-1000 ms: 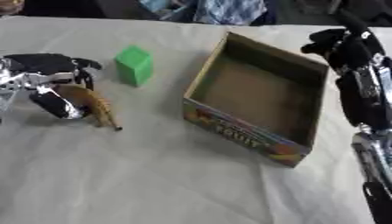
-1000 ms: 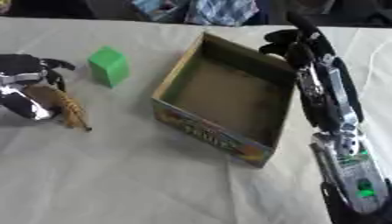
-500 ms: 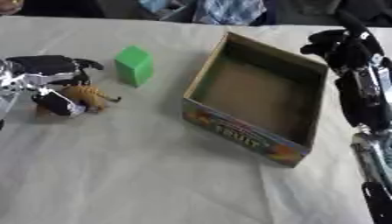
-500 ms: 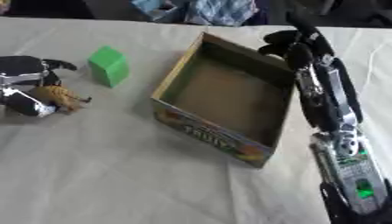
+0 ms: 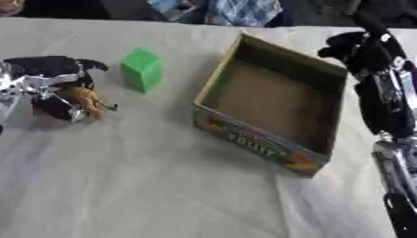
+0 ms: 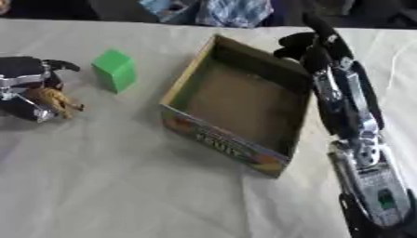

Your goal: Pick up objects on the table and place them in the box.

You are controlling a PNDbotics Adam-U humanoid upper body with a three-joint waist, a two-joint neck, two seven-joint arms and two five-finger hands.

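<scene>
Fingers of your left hand (image 5: 50, 83) curl around the brown toy (image 5: 85, 100) near the table's (image 5: 163, 186) left edge; your right hand's (image 6: 306, 44) fingers curl emptily beside the box (image 5: 269, 104).

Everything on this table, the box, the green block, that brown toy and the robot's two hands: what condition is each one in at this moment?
Cardboard box: open at the top, nothing inside, upright on the table.
Green block: standing on the table, untouched, left of the box.
Brown toy animal: held in the left hand.
Left hand: fingers curled round the toy.
Right hand: at the box's far right corner, holding nothing, fingers curled.
</scene>
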